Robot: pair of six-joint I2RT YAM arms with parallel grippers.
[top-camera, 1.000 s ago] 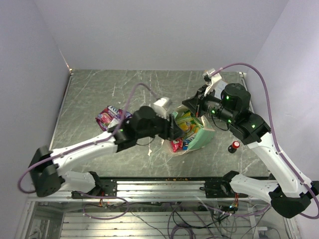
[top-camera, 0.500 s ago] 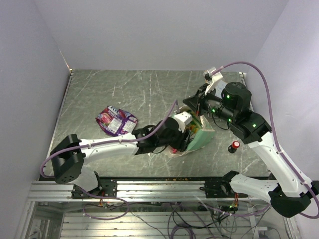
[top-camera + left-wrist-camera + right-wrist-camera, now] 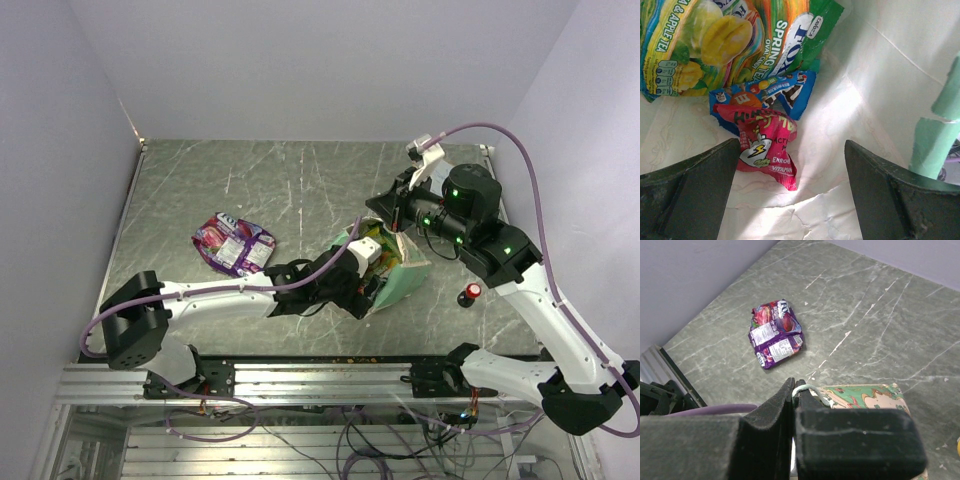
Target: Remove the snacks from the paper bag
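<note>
Bag: mint-green outside, cream inside; it stood upright with its mouth facing up.
Right gripper: pressed together on the bag's white string handle.
Left gripper: spread wide inside the bag, with nothing between its jaws.
Snacks in bag: a red packet lay nearest the mouth, a blue packet behind it, and a green-yellow packet deepest.
Snacks out: a purple packet lay on the table, well left of the bag.
Handling: probably light, crinkly, slippery foil that yields when squeezed.
Hold: likely best across the red packet's puffed middle, clear of the bag's paper.
</note>
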